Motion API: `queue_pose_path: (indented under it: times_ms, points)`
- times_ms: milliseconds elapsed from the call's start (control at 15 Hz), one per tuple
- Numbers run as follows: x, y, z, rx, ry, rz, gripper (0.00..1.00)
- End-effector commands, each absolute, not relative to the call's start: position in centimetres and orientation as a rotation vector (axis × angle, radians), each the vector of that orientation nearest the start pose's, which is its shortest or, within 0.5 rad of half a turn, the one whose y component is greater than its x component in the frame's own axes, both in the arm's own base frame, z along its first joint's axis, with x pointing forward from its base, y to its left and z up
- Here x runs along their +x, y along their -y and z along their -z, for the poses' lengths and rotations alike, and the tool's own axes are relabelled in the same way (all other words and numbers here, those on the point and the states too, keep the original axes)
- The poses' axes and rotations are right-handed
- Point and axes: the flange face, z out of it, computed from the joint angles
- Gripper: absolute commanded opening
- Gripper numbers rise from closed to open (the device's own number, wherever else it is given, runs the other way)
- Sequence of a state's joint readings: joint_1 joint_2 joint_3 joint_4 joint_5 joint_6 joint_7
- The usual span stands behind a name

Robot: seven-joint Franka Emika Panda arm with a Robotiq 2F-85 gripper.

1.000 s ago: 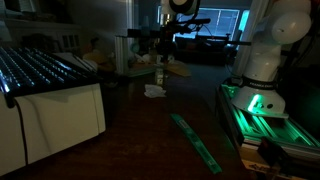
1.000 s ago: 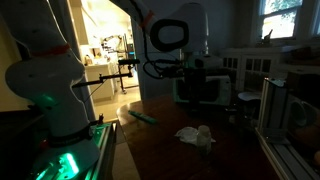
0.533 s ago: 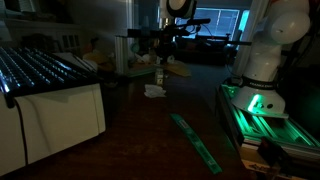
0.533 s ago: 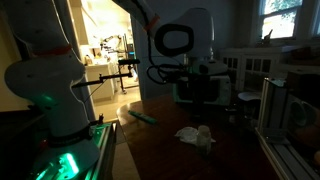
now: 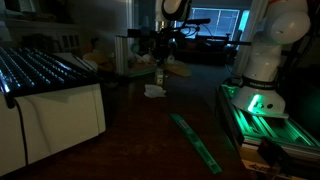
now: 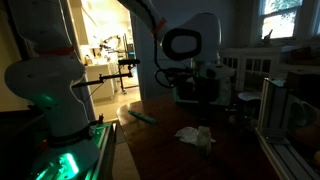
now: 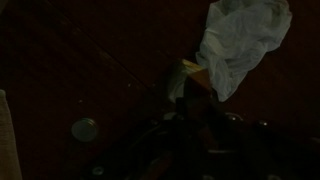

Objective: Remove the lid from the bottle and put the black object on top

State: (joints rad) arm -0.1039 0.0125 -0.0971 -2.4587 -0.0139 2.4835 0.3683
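From the wrist I see the bottle (image 7: 187,80) just ahead of my dim hand (image 7: 195,138), crumpled white paper (image 7: 240,45) beyond, and a small round disc (image 7: 85,129) to one side.

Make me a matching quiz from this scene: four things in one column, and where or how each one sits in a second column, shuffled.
Things:
1. bottle
2. crumpled white thing
3. long green strip
4. gripper

Places or states:
A. lies flat on the table, apart from the others
B. hangs over the bottle
C. stands upright
D. lies crumpled beside the bottle

Pairs: 1-C, 2-D, 3-A, 4-B.
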Motion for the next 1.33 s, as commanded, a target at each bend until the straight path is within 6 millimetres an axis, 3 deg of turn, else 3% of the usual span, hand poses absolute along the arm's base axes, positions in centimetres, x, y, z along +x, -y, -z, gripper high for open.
queue_pose_path:
  times_ms: [0,400,467,533,933,1267]
  points:
    - [47.9,9.7,-28.4,-3.012,-0.891,0.015,0.06]
    - [48.2,9.7,-27.9,-3.017,-0.887,-0.009,0.06]
    - [48.2,9.7,-27.9,-3.022,-0.888,-0.012,0.5]
    - [48.2,9.6,-28.0,-3.021,-0.887,-0.016,0.5]
    - [47.9,9.1,-30.2,-3.037,-0.865,-0.009,0.95]
    - [45.9,8.2,-33.9,-3.079,-0.794,-0.079,1.0]
